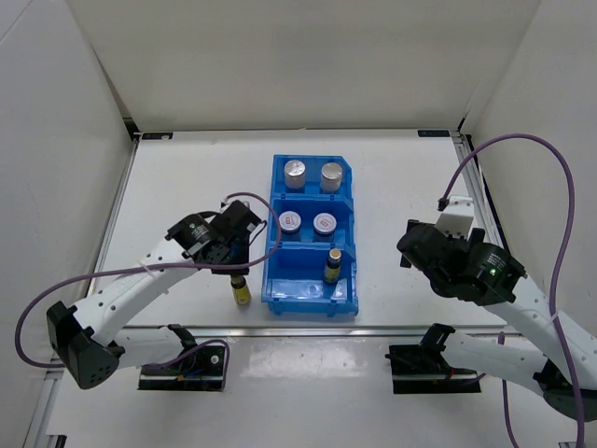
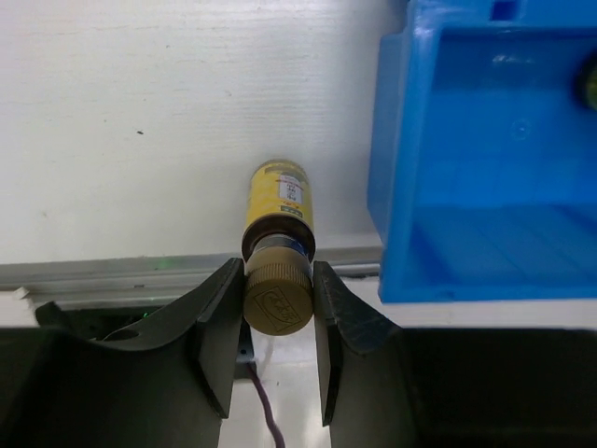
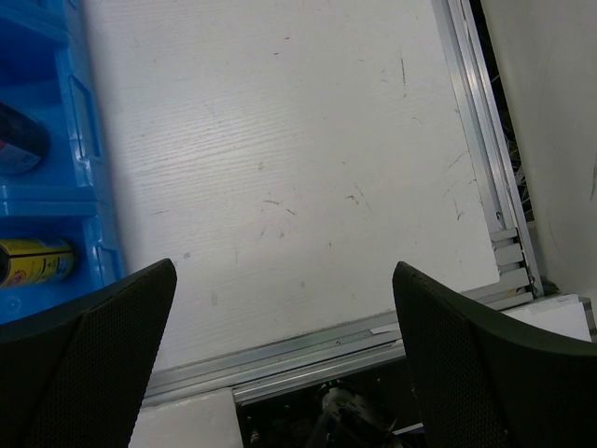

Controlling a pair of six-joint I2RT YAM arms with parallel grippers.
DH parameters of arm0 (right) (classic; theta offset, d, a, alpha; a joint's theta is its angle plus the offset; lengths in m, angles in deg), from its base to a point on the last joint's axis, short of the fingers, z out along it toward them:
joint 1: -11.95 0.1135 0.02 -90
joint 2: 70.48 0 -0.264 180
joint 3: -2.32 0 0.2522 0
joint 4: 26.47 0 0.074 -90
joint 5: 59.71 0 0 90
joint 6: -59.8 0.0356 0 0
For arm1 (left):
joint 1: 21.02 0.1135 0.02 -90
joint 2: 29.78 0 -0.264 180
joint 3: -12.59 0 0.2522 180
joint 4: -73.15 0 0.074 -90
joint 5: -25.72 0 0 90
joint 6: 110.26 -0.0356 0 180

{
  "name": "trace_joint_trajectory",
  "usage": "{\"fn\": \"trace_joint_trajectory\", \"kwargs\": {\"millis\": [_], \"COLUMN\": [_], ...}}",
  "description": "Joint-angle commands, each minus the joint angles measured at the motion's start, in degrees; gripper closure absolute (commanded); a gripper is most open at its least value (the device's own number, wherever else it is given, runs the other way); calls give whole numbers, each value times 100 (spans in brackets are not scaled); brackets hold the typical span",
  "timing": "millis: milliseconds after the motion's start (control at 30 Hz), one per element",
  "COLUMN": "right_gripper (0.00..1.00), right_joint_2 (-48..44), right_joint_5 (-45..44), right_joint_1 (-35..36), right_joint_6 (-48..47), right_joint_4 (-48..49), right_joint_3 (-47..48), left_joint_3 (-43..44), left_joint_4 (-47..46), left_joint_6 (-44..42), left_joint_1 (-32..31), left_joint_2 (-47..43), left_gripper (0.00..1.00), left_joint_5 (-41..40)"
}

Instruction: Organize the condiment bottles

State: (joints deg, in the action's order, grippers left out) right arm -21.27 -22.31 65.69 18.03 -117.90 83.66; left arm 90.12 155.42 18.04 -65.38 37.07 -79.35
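Left wrist: left pincer (image 2: 278, 280) clamped on amber bottle (image 2: 278, 201) at cap, by tabletop (image 2: 140, 112) near edge; light, rigid, likely slippery. Right pincer (image 3: 284, 271) wide, empty.

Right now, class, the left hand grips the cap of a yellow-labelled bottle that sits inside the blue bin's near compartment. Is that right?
Not quite. The left hand does grip the cap of the yellow-labelled bottle, but that bottle is outside the blue bin, beside its left wall, over the white table. The left wrist view shows it.
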Motion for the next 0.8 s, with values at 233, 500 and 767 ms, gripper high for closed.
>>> {"fn": "trace_joint_trajectory", "kwargs": {"millis": [233,500,767], "right_gripper": [0,0,0], "right_joint_2": [-70,-70,-70], "right_joint_5": [-207,-207,-207], "right_joint_1": [14,14,14], "right_joint_6": [46,46,46], "right_joint_4": [-468,-468,-468], "right_joint_3": [-69,-69,-69], "left_joint_3": [3202,3705,2801], "left_joint_4": [962,507,-382], "left_joint_6": [-535,-587,-649], "left_joint_1": [-414,-1320,-1382], "left_joint_2": [513,1137,1304], "left_gripper": [89,89,89], "left_joint_5": [-347,-233,-366]}}
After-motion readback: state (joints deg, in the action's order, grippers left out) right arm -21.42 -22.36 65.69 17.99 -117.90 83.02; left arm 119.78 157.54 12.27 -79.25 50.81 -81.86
